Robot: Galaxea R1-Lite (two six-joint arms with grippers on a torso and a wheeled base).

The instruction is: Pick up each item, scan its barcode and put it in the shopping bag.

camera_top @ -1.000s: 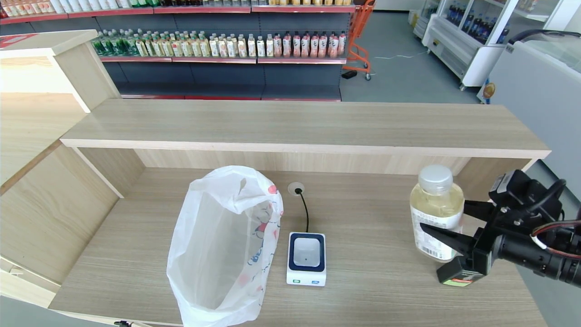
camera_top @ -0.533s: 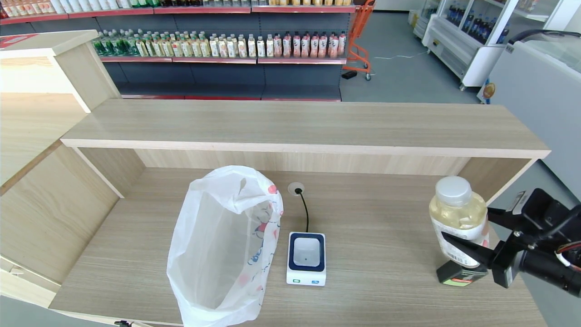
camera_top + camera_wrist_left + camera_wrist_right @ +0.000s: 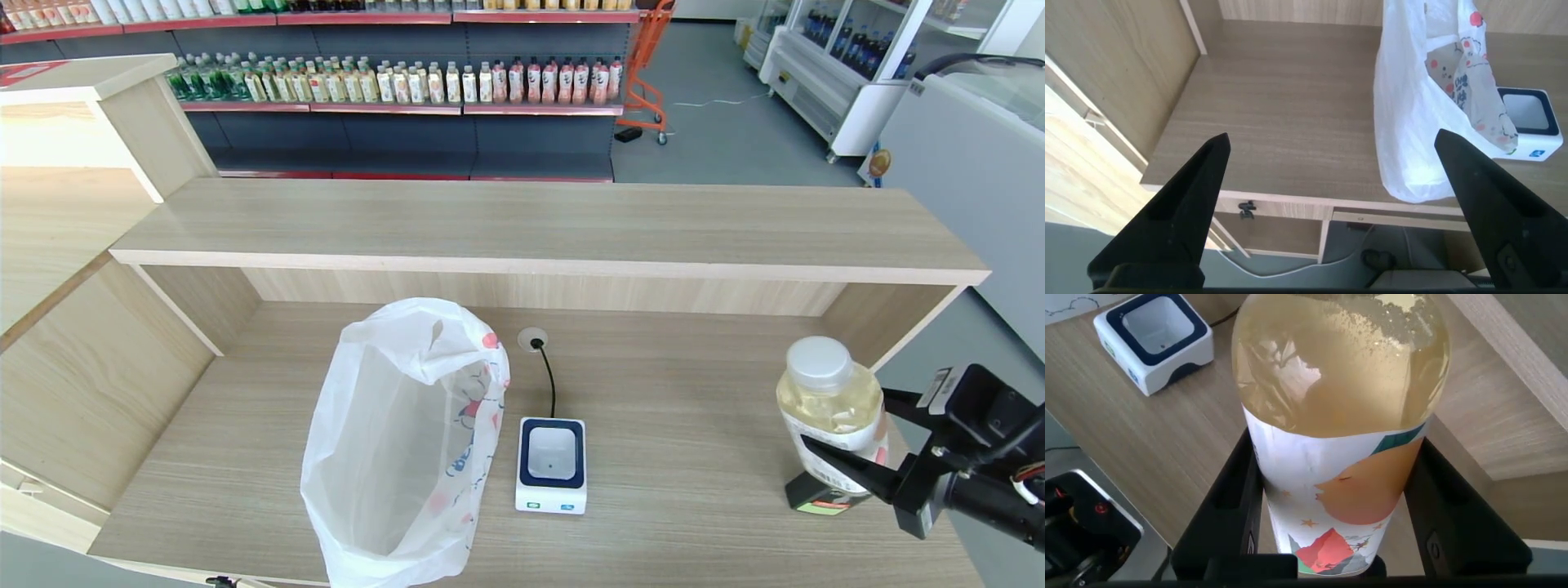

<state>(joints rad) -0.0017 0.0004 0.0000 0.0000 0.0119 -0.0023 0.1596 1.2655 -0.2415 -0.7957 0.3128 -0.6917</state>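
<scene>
Clamping the bottle (image 3: 826, 392), right tool (image 3: 849, 425) hangs near a small box (image 3: 816, 498).

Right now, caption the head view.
Right pincer grips a drink bottle, right of the scanner and open shopping bag.

Cannot identify the dark box (image 3: 812, 500) at 4 o'clock, half hidden behind the bottle (image 3: 829, 400). Loses the bottom of the shopping bag (image 3: 392, 441) past the head view's 6 o'clock edge.
</scene>
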